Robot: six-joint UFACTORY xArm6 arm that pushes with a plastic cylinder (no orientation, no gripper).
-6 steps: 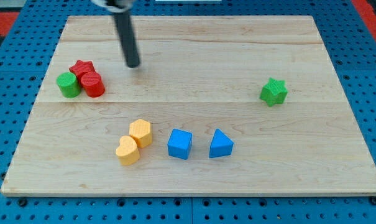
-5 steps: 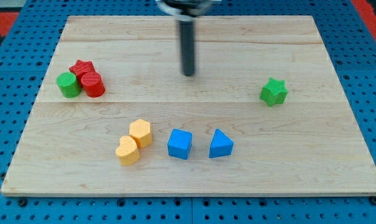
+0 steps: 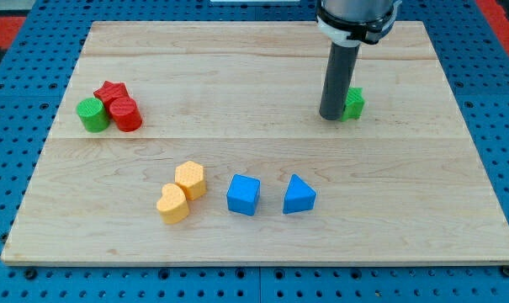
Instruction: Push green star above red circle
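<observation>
- My tip (image 3: 332,117) is sitting on the wooden surface (image 3: 254,50), touching or just beside the green star (image 3: 353,103), which is peeking out on the rod's right side in the view and is mostly hidden behind it.
- There is no hand on this rig, only the bare rod, so nothing is being held; the tip can only shove.
- The red circle (image 3: 126,114) is lying well apart from the tip, far toward the view's left, packed against a red star (image 3: 111,91) and a green cylinder (image 3: 92,114).
- Risk, as I am judging it: the tip is standing on the star's left, so any leftward sweep is going to miss it, and pushing from here is driving it further right, toward the surface's edge.
- A star's points can make it spin and slip off the round rod during a long push.
- Arriving too low could be knocking the red cluster apart.
- The blocks are looking like smooth, matte plastic; the planks are pale and grained.
</observation>
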